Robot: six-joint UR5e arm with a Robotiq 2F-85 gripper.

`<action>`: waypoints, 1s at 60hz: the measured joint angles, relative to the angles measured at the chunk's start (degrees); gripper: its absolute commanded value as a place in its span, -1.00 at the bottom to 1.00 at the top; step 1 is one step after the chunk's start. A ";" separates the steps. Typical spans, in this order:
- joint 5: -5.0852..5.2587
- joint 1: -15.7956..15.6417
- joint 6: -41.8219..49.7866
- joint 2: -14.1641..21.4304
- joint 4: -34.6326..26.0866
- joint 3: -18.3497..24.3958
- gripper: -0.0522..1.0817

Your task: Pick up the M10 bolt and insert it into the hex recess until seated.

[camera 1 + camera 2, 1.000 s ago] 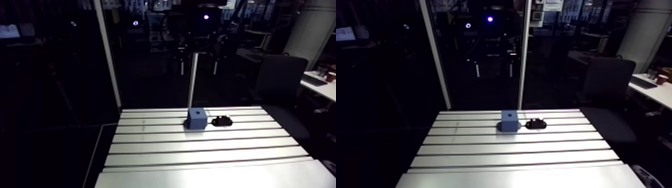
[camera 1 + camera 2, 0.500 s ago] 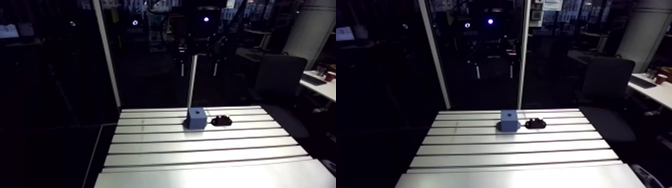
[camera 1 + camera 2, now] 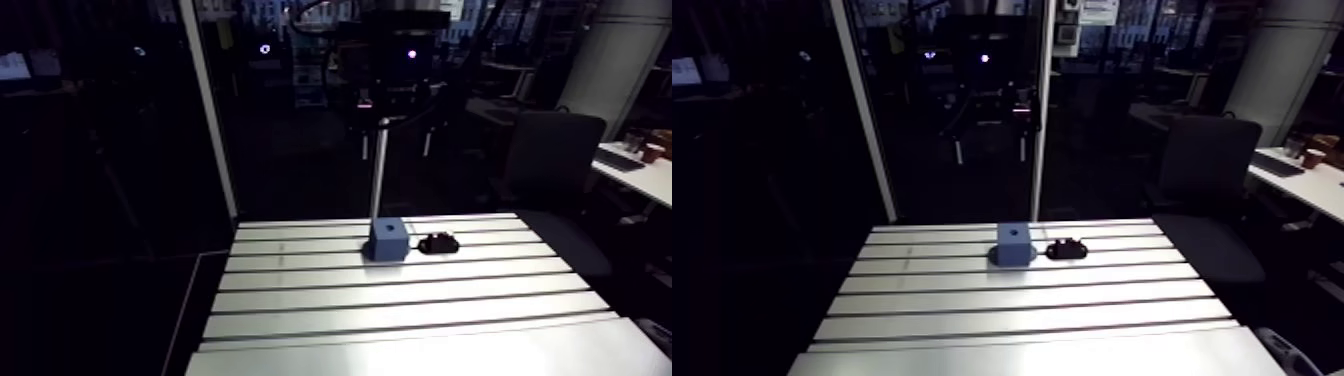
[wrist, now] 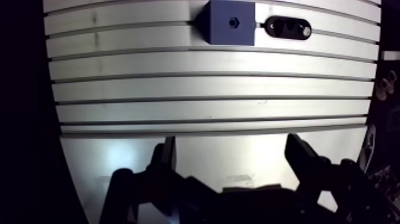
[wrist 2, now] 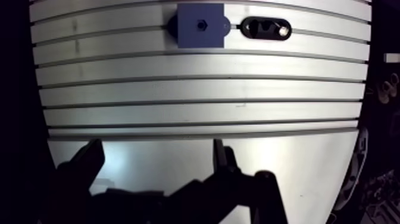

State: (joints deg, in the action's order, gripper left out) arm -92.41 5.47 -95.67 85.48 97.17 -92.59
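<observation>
On the far half of the slotted aluminium table [image 3: 400, 300], the arm view shows a small blue square block [image 3: 388, 240] resting flat with one dark hole in its upper face. Read that hole as the hex recess; it likely faces up so that you can lower a bolt straight in from above. At the block's three o'clock, just beside it but apart from it, lies a low black oblong piece [image 3: 438, 243]. This is probably the M10 bolt lying on its side, perhaps in a dark holder; from here the two cannot be separated. Its place beside the block looks chosen for a short carry.

Looking down in the wrist view, the two dark fingers of the gripper [image 4: 231, 143] stand well apart with only bare table between them, and they hold nothing. The blue block is at twelve o'clock ahead of the fingers, well apart from them, and its six-sided recess is clear. The black oblong piece lies at about one o'clock, its long axis running across your line of approach, with a paler end turned away from the block. The wide spread suits straddling it once you come over it. The pick has not yet begun.
</observation>
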 measured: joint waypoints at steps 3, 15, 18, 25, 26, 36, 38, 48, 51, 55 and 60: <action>0.00 0.12 -0.49 0.11 0.73 -0.45 -0.90; 0.06 1.10 -2.70 1.35 4.17 -2.67 -0.90; 0.06 1.48 -3.30 1.74 5.01 -3.29 -0.90; 0.11 2.56 -4.71 2.52 6.69 -4.65 -0.90; 0.11 2.70 -4.89 2.61 6.87 -4.80 -0.90; 0.15 5.00 -7.58 3.50 9.37 -6.66 -0.90; 0.15 5.49 -8.17 3.60 9.95 -7.01 -0.90; 0.38 8.35 -11.28 3.64 13.59 -9.07 -0.90; 0.62 9.15 -12.04 3.49 14.83 -9.68 -0.90; 1.22 10.41 -12.99 3.12 16.93 -10.53 -0.90; 2.13 11.84 -13.90 2.48 19.17 -11.36 -0.90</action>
State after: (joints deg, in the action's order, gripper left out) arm -90.28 17.30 -109.56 87.96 116.34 -103.95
